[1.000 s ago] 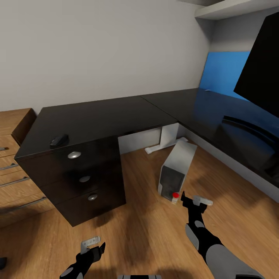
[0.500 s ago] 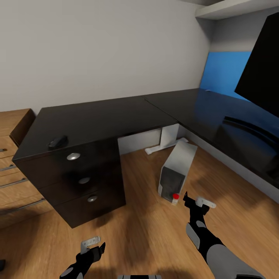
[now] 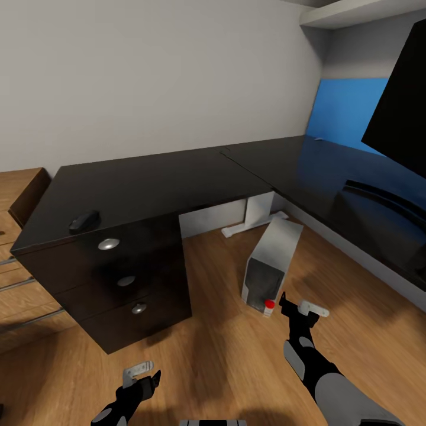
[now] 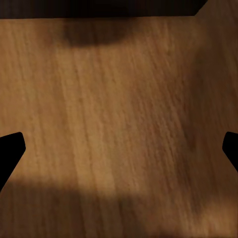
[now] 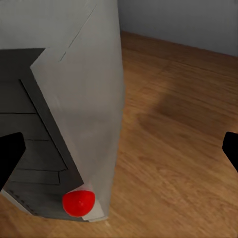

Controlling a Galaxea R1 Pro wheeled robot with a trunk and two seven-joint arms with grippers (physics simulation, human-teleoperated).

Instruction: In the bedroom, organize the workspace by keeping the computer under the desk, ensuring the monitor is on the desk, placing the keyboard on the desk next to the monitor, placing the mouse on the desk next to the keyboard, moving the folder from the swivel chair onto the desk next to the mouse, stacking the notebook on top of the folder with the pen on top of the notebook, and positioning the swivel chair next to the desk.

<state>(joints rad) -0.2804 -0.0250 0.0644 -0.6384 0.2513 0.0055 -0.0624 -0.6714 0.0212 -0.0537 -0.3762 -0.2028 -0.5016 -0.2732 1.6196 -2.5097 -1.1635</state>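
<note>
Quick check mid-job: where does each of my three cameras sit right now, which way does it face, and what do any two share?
Head view: high, looking down over the desk, the mouse, the computer and both grippers.
Left wrist view: faces the wooden floor; dark fingertips at the edges.
Right wrist view: faces the computer close up.
Shared: head and right wrist views both show the computer.

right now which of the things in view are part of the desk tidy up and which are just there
Part of the job:
- desk, black, L-shaped
- mouse, on the desk above the drawers
- computer, upright on the floor by the desk
- monitor, black screen at the right edge

Just there:
- wooden drawer chest, left of the desk
- wooden floor
</note>
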